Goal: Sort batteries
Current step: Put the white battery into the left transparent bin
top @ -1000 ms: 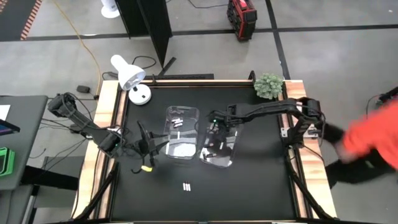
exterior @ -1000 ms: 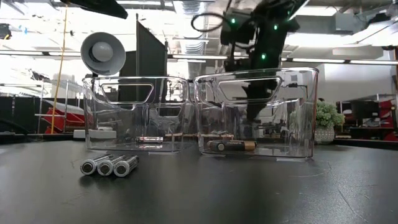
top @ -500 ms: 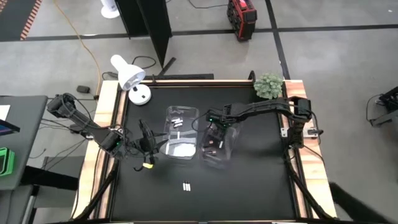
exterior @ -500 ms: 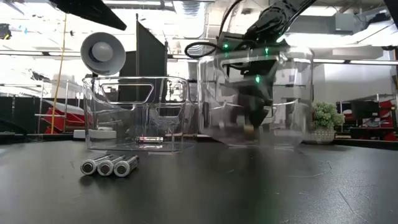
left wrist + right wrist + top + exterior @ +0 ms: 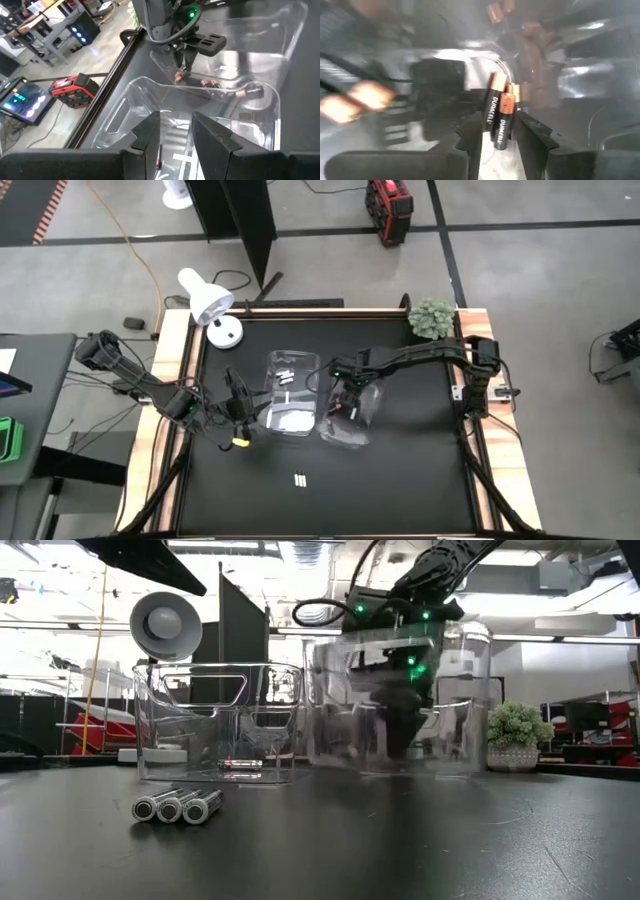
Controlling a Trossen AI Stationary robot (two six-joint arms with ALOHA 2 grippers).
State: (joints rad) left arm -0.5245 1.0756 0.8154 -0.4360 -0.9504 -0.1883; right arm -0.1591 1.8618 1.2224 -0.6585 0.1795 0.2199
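My right gripper (image 5: 343, 402) reaches down into the right clear bin (image 5: 352, 428), open. Two dark, copper-ended batteries (image 5: 497, 120) show between its fingertips. More dark batteries (image 5: 235, 92) lie on that bin's floor. My left gripper (image 5: 245, 412) is open with nothing between its fingers. It hovers at the left clear bin (image 5: 290, 408), whose floor holds white batteries (image 5: 285, 375). Three silver batteries (image 5: 175, 807) lie side by side on the table near its front edge. My right gripper points down inside the right bin (image 5: 450, 710), its fingers on either side of the two dark batteries (image 5: 500, 135). Blur hides whether the fingers touch them or the bin's wall, so I cannot tell.
A white desk lamp (image 5: 210, 305) stands at the table's far left corner. A small green plant (image 5: 432, 317) stands at the far right. The black tabletop (image 5: 410, 480) lies bare in front of the bins, except for the three silver batteries.
My right gripper has sunk a little inside the right bin and shifted toward the left bin. The bin has moved with it. It has slid a little leftward and turned slightly, and its bottom edge sits higher in the low view than before.
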